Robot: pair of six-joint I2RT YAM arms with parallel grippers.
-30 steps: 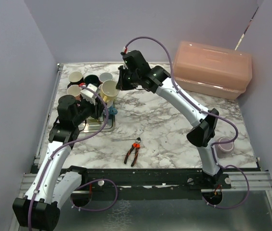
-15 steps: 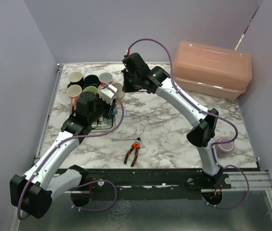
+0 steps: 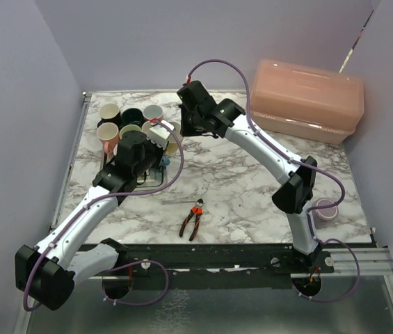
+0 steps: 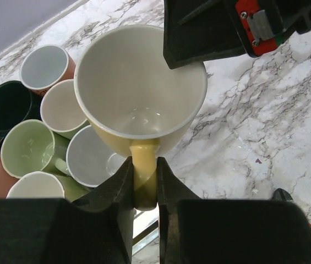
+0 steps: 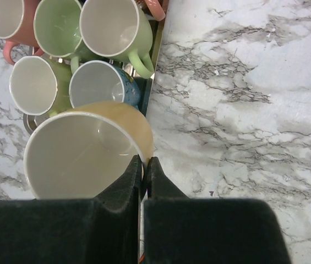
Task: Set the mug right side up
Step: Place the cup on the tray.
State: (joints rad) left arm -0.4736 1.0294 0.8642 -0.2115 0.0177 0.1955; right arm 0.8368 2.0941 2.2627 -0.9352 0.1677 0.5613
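Far left of the surface, over the other mugs | yellow mug mouth-up | my left jaws clamp its handle, right jaws pinch its rim | flip looks done; setting down is left.

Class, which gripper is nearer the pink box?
Right. The right fingers grip the rim of the yellow mug on the box side; the left fingers clamp the handle, farther off.
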